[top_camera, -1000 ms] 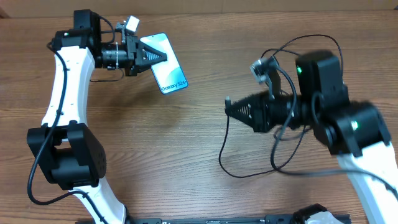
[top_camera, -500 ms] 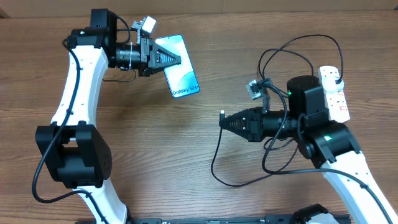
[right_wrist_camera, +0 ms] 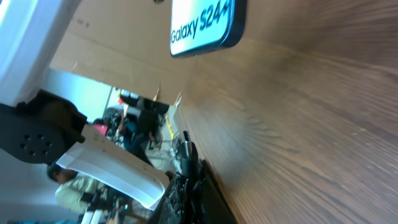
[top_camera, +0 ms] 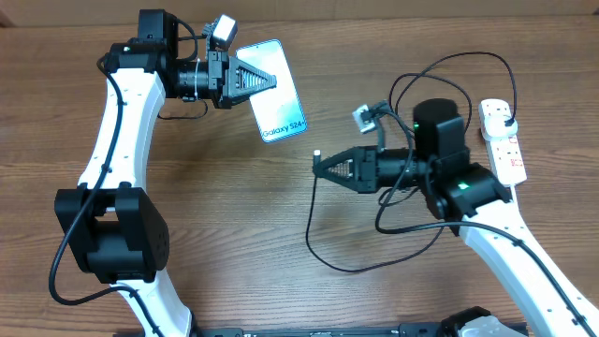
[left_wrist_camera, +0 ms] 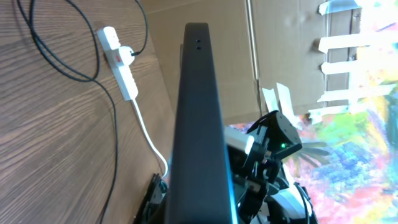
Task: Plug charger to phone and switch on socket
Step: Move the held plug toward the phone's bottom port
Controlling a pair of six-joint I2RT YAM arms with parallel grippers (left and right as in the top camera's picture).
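With the left gripper [top_camera: 266, 82] clamped on the phone [top_camera: 281, 108] at far centre and the right gripper [top_camera: 323, 167] pinching the charger [top_camera: 309, 220] by its connector end nearer and rightward, square the tip with the phone's Galaxy-marked end before pushing.

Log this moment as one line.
left gripper: shut on phone, in air | right gripper: shut on charger tip, short of phone | socket: beside right arm

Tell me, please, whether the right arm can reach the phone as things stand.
Probably yes: nothing stands between the right arm and the phone, which the left arm holds in its jaws.
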